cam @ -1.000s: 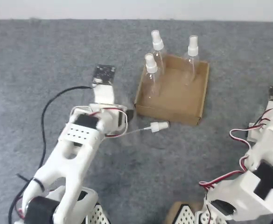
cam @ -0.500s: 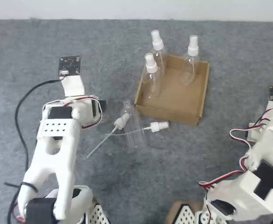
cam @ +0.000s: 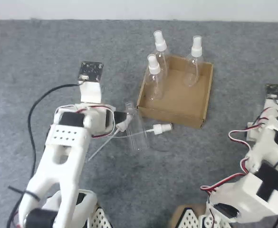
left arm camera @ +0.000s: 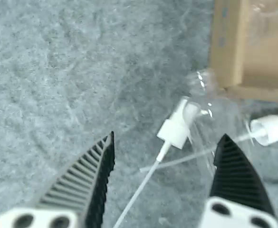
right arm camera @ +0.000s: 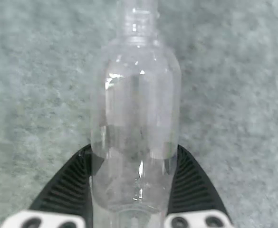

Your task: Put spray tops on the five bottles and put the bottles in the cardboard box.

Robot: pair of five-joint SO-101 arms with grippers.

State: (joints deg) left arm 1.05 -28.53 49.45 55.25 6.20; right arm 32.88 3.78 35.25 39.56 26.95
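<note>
A clear bottle (cam: 135, 128) without a top lies on the grey carpet in front of the cardboard box (cam: 196, 108). A loose spray top (cam: 121, 125) with a long tube rests against its side, and a second spray top (cam: 161, 128) lies near the box's front wall. My left gripper (cam: 121, 117) stands open above the first spray top (left arm camera: 177, 129), holding nothing (left arm camera: 167, 137). Three capped bottles (cam: 153, 76) stand at the box. My right gripper (right arm camera: 134, 152) is shut on another uncapped clear bottle (right arm camera: 135, 109); that arm (cam: 267, 142) is at the right edge.
The box's near-right part (cam: 191, 97) is bare cardboard. The left arm's black cable (cam: 36, 107) loops over the carpet at the left. Open carpet stretches between the two arms and along the far left.
The left arm swung left off the lying bottle, uncovering it and the spray top, then came back right beside them. The right arm shifted slightly up and left.
</note>
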